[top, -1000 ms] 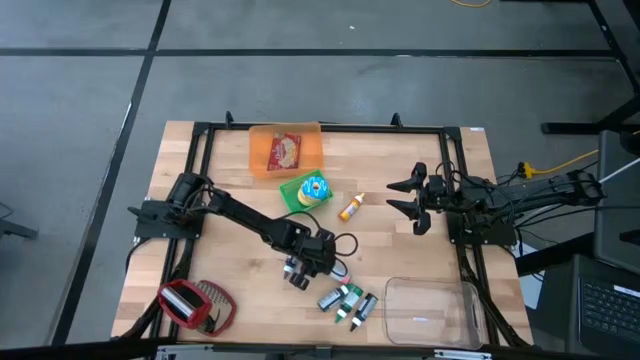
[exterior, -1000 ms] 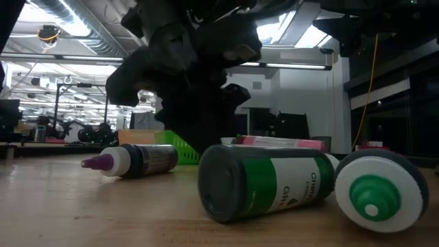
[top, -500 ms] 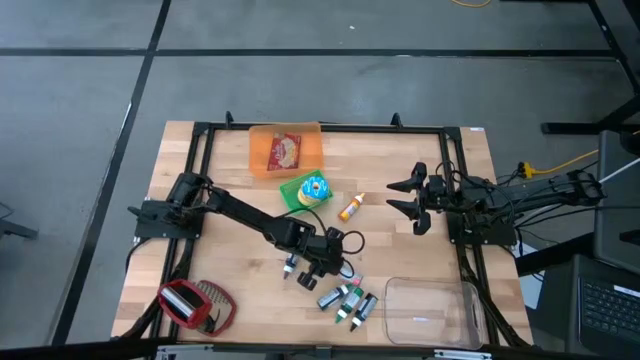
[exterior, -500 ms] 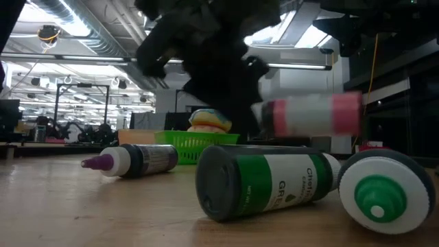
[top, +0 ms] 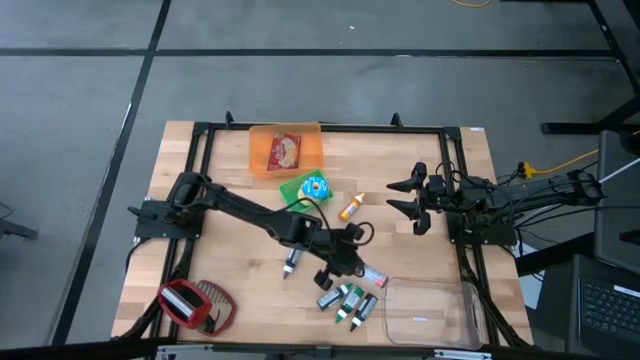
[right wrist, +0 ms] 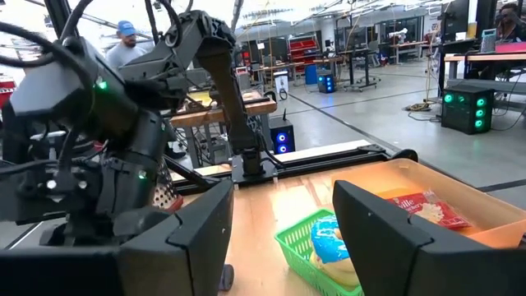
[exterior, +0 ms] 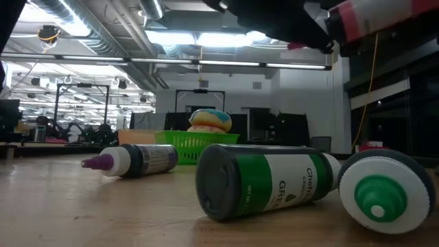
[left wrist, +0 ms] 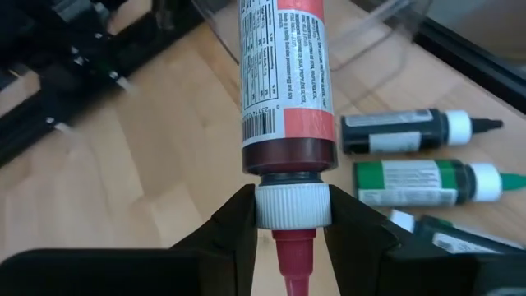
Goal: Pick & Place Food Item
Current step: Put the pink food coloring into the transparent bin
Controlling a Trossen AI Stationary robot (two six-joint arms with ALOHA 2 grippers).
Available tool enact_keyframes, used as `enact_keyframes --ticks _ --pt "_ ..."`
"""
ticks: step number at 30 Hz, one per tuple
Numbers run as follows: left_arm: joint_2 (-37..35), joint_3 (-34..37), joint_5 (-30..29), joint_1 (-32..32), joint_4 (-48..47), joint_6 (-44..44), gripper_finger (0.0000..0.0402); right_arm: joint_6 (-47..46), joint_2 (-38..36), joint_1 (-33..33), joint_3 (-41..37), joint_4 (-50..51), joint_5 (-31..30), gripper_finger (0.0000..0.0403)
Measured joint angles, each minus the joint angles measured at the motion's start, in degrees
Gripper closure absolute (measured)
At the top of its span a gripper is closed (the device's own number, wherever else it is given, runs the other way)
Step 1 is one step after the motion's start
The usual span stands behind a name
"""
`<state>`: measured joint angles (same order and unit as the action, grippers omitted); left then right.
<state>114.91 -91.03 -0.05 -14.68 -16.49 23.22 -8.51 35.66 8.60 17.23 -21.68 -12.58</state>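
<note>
Left gripper (left wrist: 288, 218) clamped on the white cap of the pink tube (left wrist: 283, 78), carried above the table, long axis pointing away from the fingers toward the clear bin (top: 430, 310) just beyond. Right gripper (top: 420, 207) parked apart at the table's right, jaws spread, empty.

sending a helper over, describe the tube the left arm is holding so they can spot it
Start at the clear plastic tray at the table's near right corner. Just beside its rim, the left gripper holds a tube by its white cap, off the table. It is the pink one; the tubes lying nearby are green or dark.
</note>
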Motion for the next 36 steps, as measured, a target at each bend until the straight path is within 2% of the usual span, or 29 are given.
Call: enact_keyframes --ticks 6,12,23,30,33,36 --pt "0.3 -0.9 0.2 0.6 2.9 1.2 0.0291 0.0 0.0 0.0 0.0 0.0 0.0 0.0190" --pt "0.3 -1.0 4.7 0.4 7.6 1.5 0.0291 0.0 0.0 0.0 0.0 0.0 0.0 0.0190" --pt "0.3 -1.0 4.6 0.0 8.4 1.6 0.0291 0.4 0.0 0.0 0.0 0.0 0.0 0.0190" --pt "-0.7 -1.3 -8.9 1.2 4.3 4.6 0.0291 4.3 0.0 0.0 0.0 -2.1 0.0 0.0190" --pt "-1.5 -4.1 -12.4 2.3 -0.9 3.9 0.0291 7.5 0.0 0.0 0.0 -5.4 0.0 0.0190" --pt "-1.5 -8.2 -20.7 3.0 -7.9 5.9 0.0291 7.9 0.0 0.0 0.0 -5.8 0.0 0.0190"
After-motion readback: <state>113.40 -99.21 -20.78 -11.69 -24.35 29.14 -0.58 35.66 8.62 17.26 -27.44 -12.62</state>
